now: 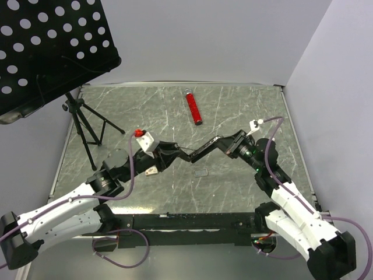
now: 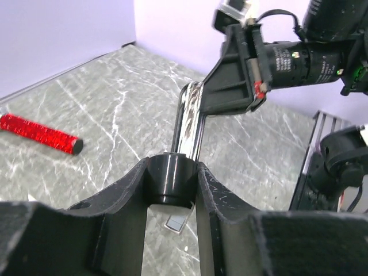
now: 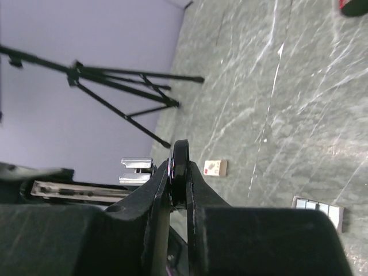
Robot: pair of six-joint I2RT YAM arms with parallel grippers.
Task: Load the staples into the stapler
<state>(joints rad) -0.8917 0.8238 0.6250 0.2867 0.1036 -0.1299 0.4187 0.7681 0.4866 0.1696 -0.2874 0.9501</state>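
The black stapler (image 1: 197,153) hangs above the table's middle, swung open between both arms. My left gripper (image 1: 173,154) is shut on its rounded black end (image 2: 171,177), and the chrome rail (image 2: 191,118) runs up from there. My right gripper (image 1: 221,143) is shut on the thin black lid (image 3: 181,167), seen edge-on between its fingers. The staples (image 1: 202,172), a small silver strip, lie flat on the table under the stapler. They show between my left fingers (image 2: 177,223) and at the lower right of the right wrist view (image 3: 317,208).
A red tube (image 1: 193,107) lies at the back centre. A small beige box piece (image 1: 152,171) sits by the left arm. A black perforated music stand (image 1: 46,46) on a tripod (image 1: 87,125) overhangs the back left corner. Walls enclose the table.
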